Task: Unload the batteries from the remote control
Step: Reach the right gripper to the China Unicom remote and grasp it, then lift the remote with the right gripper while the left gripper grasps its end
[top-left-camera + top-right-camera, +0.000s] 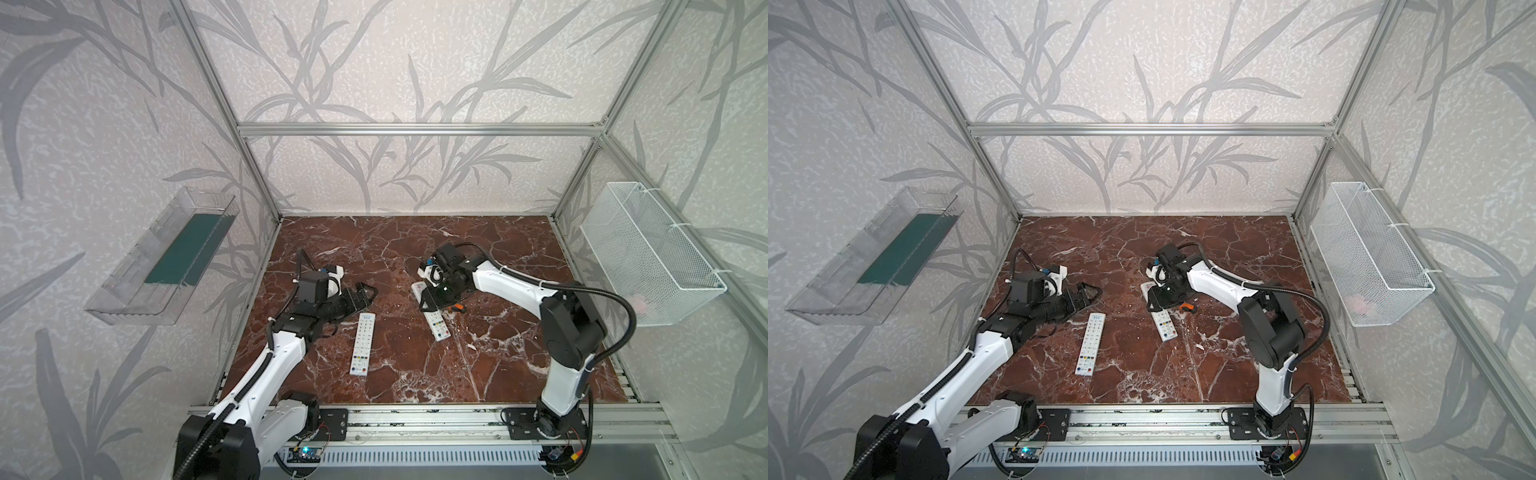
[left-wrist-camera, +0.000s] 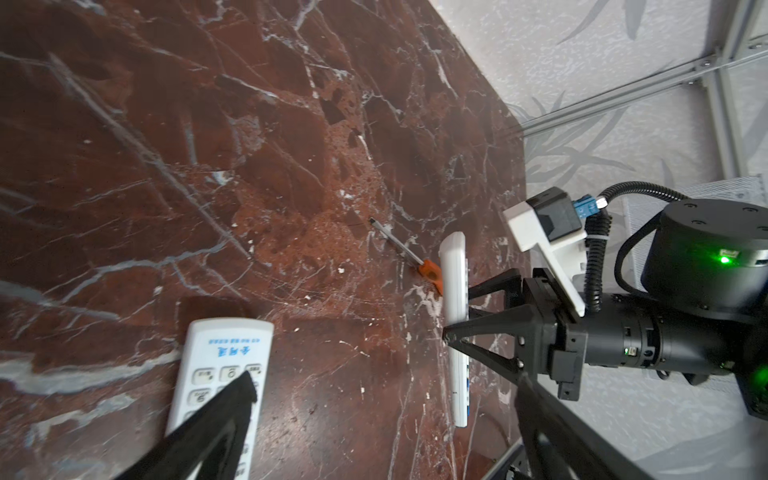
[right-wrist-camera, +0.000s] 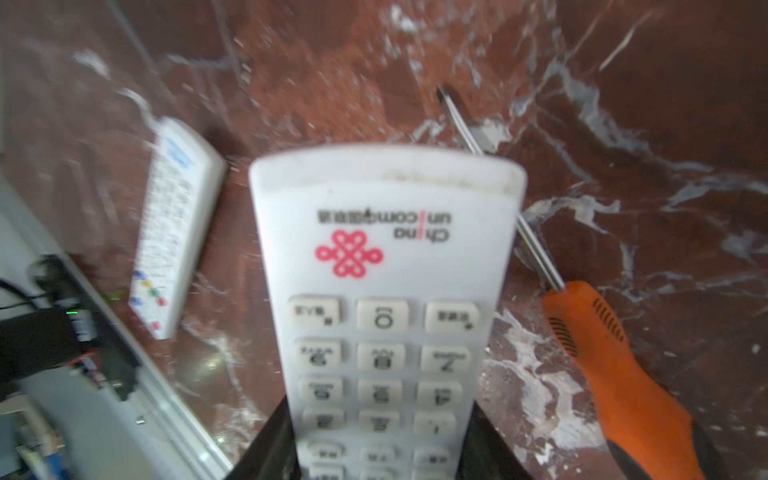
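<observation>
The right gripper (image 1: 432, 299) has clamped the sides of a white remote (image 3: 386, 257), beside an orange screwdriver (image 3: 615, 365) on the marble table (image 1: 415, 374). The left gripper (image 1: 370, 300) hangs wide open and empty near a second remote (image 1: 363, 345). I cannot tell where the batteries are.

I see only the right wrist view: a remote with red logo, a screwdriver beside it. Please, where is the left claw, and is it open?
Observer: The left claw hangs open and empty near the top end of the second remote.
Operator: Does my right claw really grip the logo remote?
Observer: The left wrist view shows the right claw with one finger on each long edge of the logo remote; it looks gripped.
Operator: Is any container near?
Observer: A white wire basket hangs on the wall at the right of both top views.
</observation>
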### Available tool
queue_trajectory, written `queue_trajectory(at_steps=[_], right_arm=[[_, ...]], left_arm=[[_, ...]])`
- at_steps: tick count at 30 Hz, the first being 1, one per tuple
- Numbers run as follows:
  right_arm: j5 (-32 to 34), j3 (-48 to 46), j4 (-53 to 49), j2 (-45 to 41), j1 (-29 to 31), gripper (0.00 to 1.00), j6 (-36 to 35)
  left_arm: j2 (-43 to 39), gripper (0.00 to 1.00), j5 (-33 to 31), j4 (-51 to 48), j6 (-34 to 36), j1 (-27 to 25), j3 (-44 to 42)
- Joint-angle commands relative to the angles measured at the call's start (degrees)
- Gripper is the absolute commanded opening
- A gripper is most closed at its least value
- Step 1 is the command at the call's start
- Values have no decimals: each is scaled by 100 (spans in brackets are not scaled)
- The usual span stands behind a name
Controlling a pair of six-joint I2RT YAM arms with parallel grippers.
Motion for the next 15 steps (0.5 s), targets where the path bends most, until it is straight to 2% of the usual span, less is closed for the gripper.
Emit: queue_trajectory(at_steps=[1,4,7,10,15], right_arm=[[-1720,-399,1121,-526,-172,37,381],[-2633,-793,2068,-986,-387,36,899],[-3134,-997,2666,-1278,-517,36,1310],[-3467,-1106,3214,-1543,-571,36,1701],[-3660,-1304,4227,-1924,-714,36,2642]], left_arm=[[67,99,665,1111,-285,-174,-62],[294,99,1088,2069,-546,-414,-40],[509,99,1368,2772,-706,-695,47],[641,99,1467,3211,-709,-1074,91],[699,99,1497,3822,-816,-1546,-21]])
